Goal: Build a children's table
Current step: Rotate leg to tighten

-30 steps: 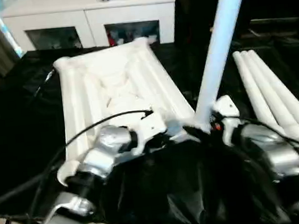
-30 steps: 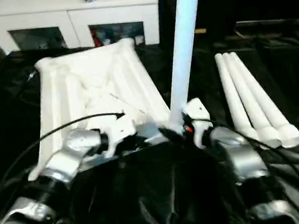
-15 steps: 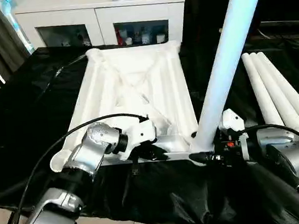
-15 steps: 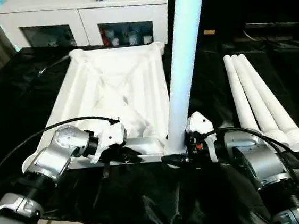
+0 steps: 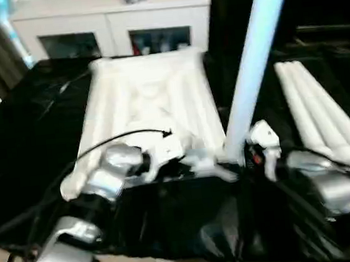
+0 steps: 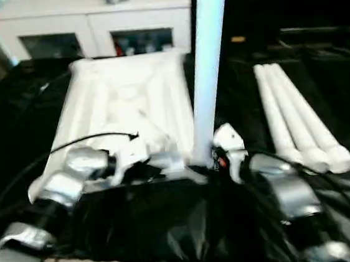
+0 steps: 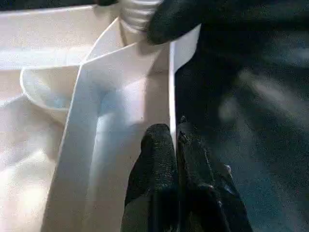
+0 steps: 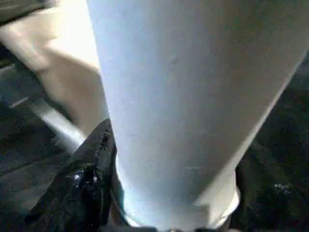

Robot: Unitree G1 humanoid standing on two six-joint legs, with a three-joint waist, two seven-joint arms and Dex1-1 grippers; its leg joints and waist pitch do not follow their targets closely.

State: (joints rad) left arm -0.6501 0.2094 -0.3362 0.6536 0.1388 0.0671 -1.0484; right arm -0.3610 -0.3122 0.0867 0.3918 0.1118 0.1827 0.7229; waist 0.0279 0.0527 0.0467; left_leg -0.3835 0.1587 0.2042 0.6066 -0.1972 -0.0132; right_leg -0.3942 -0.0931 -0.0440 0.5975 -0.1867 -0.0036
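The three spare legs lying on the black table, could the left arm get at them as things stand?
Probably not: the left tool is clamped on the tabletop's rim, and the upright leg and right arm stand between it and the spare legs.

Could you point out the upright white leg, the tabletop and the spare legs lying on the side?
Upright leg (image 5: 250, 73), left eye view, mid-shaft.
Tabletop (image 5: 150, 102), left eye view, ribbed underside.
Spare legs (image 6: 289, 113), right eye view, middle tube.
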